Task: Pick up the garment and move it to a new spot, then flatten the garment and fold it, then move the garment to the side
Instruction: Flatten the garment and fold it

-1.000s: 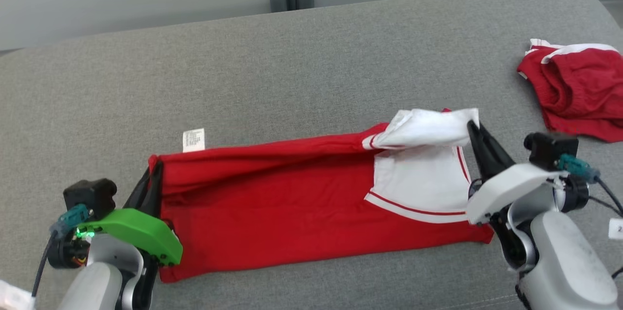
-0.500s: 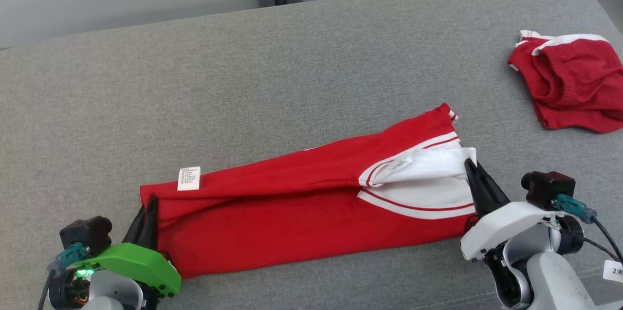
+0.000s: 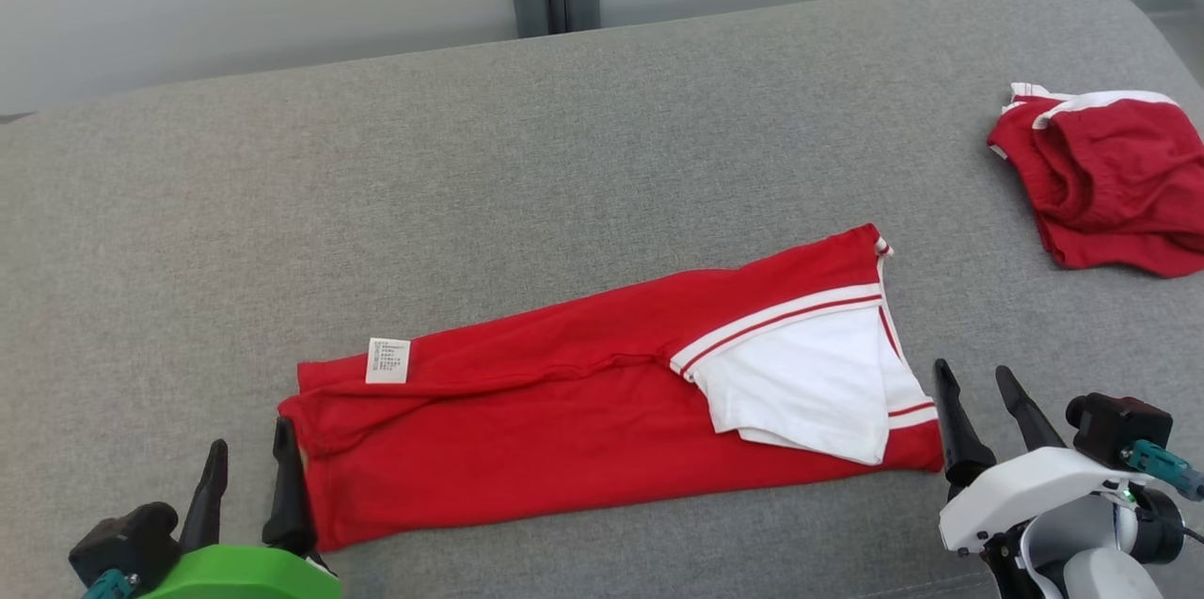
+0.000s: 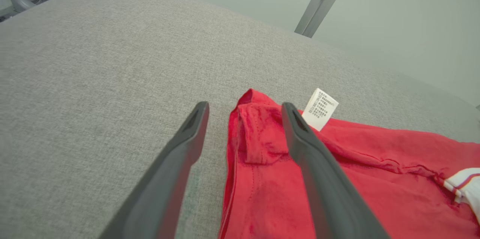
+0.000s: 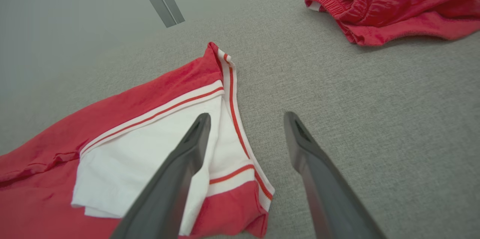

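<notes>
Red fabric of the garment [image 3: 564,430] is lying folded lengthwise into a long band on the grey upholstered surface [image 3: 470,157], running from the near left up toward the right in the head view. Its white panel [image 3: 809,383], edged with red stripes, is lying folded over at the right end. A white care label [image 3: 388,360] is showing at the far edge near the left end. The left gripper [image 3: 250,434] is standing with its fingers spread apart at the garment's left end. In the left wrist view one finger is crossing over the red cloth and the other over bare surface, and nothing is being gripped. The right gripper [image 3: 971,368] is likewise standing with fingers spread, just beside the right end and holding nothing. In the right wrist view one finger is crossing over the white panel. A second red garment [image 3: 1110,195] with white trim is lying crumpled at the far right, well apart.
</notes>
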Available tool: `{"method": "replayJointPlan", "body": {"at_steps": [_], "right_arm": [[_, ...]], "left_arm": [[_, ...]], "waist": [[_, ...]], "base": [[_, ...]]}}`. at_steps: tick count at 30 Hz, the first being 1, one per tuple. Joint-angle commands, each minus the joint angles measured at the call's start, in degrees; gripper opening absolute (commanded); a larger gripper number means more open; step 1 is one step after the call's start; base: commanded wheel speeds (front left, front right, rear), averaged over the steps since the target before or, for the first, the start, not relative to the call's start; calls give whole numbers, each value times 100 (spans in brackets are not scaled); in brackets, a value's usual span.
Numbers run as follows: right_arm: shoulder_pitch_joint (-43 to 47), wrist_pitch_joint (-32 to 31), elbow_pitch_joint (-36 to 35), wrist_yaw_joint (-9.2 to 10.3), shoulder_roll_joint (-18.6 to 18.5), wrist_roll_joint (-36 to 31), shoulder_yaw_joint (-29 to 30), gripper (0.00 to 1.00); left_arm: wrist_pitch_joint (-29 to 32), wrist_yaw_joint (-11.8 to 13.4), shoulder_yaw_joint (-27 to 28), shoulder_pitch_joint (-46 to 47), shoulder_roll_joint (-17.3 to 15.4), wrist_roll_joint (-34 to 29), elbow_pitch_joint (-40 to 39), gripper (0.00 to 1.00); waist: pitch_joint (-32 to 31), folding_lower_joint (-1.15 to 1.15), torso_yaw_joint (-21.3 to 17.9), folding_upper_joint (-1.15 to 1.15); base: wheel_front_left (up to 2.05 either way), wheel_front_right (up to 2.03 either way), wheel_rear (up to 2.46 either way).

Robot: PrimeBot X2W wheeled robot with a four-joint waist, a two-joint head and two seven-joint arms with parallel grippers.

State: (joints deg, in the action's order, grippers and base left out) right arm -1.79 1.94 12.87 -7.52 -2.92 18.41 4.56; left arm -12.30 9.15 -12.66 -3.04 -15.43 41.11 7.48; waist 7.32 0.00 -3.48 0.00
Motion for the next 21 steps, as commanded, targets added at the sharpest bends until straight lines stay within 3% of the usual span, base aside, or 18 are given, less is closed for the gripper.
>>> {"method": "replayJointPlan", "body": {"at_steps": [1, 9, 21], "right_arm": [[-14, 12, -26, 9, -1, -64, 44, 100], [-432, -436, 171, 8, -31, -522, 80, 100], [-1100, -1696, 1228, 8, -450, -764, -50, 100]], "left_arm": [[-68, 87, 86, -110, -25, -58, -75, 100], [-209, 293, 264, -95, 30, -243, -78, 100], [-269, 224, 263, 82, 199, -395, 60, 100]], "waist": [[-30, 0, 48, 0], [-82, 0, 275, 0], [-112, 0, 763, 0]], "base": [[0, 0, 0], [0, 0, 0], [0, 0, 0]]}}
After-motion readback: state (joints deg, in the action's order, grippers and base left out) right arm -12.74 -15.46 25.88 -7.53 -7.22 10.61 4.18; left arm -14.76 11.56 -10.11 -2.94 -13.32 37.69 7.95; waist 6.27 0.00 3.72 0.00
